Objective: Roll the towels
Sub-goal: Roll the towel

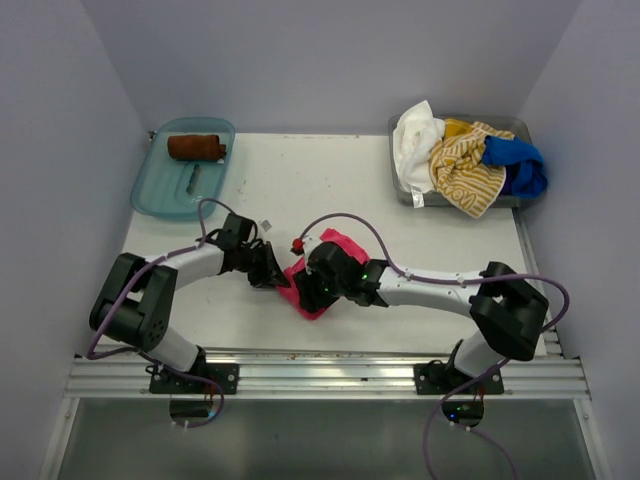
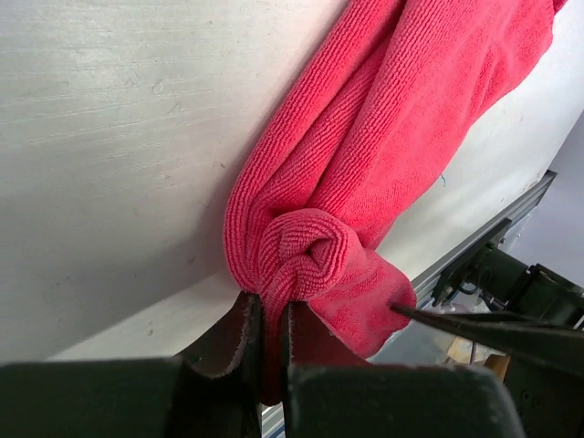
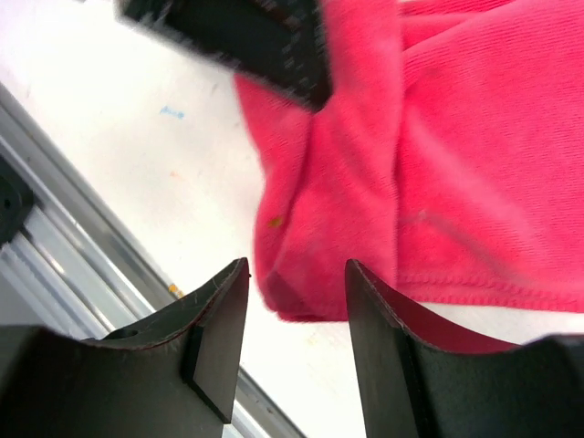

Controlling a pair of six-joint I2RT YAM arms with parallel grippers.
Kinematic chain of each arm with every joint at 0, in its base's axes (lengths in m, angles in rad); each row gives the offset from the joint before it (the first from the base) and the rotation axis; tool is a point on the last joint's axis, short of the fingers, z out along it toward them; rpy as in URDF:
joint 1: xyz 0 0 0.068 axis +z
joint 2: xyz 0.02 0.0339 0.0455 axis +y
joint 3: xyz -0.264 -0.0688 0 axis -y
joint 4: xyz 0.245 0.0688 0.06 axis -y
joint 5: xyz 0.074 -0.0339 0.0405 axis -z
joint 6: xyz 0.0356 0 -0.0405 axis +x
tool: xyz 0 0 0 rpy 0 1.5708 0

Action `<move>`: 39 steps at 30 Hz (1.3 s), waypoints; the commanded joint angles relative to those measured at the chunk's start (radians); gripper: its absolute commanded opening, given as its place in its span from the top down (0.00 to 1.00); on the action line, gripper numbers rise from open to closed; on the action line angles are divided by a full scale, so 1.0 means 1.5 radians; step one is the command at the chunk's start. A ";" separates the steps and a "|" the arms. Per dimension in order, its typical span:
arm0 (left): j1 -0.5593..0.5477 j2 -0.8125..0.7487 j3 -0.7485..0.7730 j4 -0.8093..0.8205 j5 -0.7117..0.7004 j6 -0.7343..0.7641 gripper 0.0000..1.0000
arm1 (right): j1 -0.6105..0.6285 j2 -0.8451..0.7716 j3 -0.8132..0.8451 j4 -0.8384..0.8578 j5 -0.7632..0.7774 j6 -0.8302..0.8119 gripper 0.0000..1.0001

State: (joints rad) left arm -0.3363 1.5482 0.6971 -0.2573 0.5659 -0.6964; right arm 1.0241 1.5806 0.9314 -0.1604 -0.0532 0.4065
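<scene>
A hot pink towel [image 1: 312,285] lies partly rolled on the table in front of both arms. My left gripper [image 1: 276,277] is shut on the towel's rolled end [image 2: 306,265], pinching a fold between its fingers. My right gripper [image 1: 318,288] is open just above the towel's near corner [image 3: 301,274], with nothing between its fingers [image 3: 219,319]. A rust-brown towel [image 1: 196,147] lies rolled in the teal tray [image 1: 160,195] at the back left. White [image 1: 414,140], yellow-and-white striped [image 1: 465,170] and blue [image 1: 520,165] towels are heaped in a grey bin at the back right.
The grey bin [image 1: 512,126] stands at the back right corner. The metal rail [image 1: 320,375] runs along the table's near edge, close to the pink towel. A small dark object [image 1: 194,180] lies in the teal tray beside the brown roll.
</scene>
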 commanded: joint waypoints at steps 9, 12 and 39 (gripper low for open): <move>-0.001 -0.022 0.011 -0.015 -0.028 -0.015 1.00 | 0.040 0.039 -0.004 0.013 0.048 -0.005 0.50; 0.000 -0.023 0.011 -0.017 -0.028 -0.015 1.00 | 0.045 0.047 0.004 -0.002 0.046 -0.005 0.48; 0.000 -0.028 0.024 -0.051 -0.049 -0.014 1.00 | 0.127 0.158 0.107 -0.013 0.243 -0.084 0.49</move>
State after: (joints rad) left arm -0.3363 1.5192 0.7013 -0.3134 0.5159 -0.7151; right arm 1.2106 1.8130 1.1095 -0.2398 0.2813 0.2672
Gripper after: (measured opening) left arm 0.060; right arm 0.537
